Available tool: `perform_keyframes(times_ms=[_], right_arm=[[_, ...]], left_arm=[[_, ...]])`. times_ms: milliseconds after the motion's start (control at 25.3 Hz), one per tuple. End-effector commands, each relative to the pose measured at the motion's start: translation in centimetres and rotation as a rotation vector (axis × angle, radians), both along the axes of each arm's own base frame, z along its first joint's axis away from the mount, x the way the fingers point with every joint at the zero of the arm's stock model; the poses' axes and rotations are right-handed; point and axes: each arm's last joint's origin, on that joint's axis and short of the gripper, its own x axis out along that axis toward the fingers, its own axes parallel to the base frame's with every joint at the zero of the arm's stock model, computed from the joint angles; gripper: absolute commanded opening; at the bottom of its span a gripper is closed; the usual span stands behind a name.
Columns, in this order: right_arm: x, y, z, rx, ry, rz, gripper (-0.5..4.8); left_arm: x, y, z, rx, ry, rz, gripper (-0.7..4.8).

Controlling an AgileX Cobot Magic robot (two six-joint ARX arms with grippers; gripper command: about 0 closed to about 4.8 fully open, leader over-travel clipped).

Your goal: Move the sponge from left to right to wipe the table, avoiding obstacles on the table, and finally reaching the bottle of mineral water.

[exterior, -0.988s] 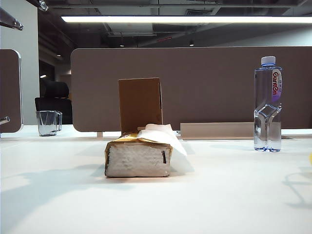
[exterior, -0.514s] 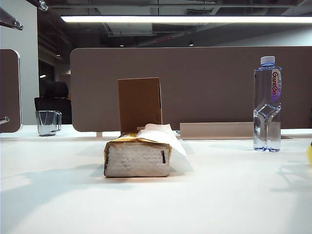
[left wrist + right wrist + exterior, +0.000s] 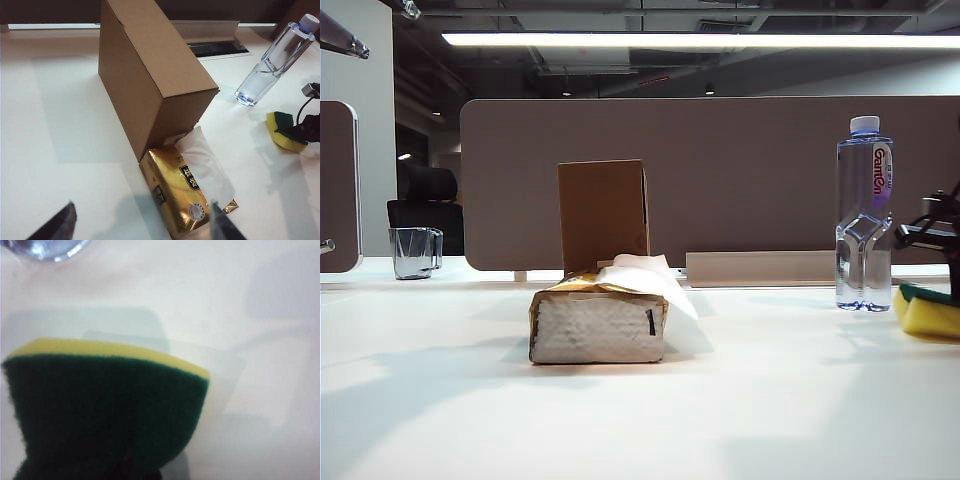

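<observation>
The sponge sits low on the white tabletop at the far right edge of the exterior view, yellow foam down and green scouring layer up, just right of the bottle of mineral water and a little nearer the camera. The right tool is clamped shut on the sponge; in the right wrist view the green layer fills the lower part of the frame, pinched in the middle, with the bottle's base at the edge.

The cardboard box stands upright in the middle of the tabletop. The gold tissue pack lies directly in front of it, touching it, with white tissue spilling out to the right. A glass mug stands far back on the left.

The left tool hovers high up at the far left, facing toward the tissue pack, its jaws spread wide and holding nothing.
</observation>
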Motion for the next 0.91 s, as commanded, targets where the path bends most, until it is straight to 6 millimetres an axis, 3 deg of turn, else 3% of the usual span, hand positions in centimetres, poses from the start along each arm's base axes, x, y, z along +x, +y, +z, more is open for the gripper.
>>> perform_keyframes(times_ms=[40, 316, 711, 909], right_arm=[[-1.1, 0.2, -2.8, -0.017, 0.204, -0.002, -0.09], [1.1, 0.4, -2.2, 0.008, 0.159, 0.016, -0.09], [1.0, 0.5, -2.5, 0.053, 0.195, 0.041, -0.08], [1.0, 0.6, -2.4, 0.068, 0.198, 0.048, 0.67]], left_arm=[[0.0, 0.0, 0.4, -0.004, -0.024, -0.004, 3.41], [0.0, 0.0, 0.4, -0.004, -0.023, -0.004, 3.41], [0.0, 0.0, 0.4, -0.005, -0.025, -0.004, 3.41], [0.0, 0.0, 0.4, -0.005, -0.025, -0.004, 3.41]])
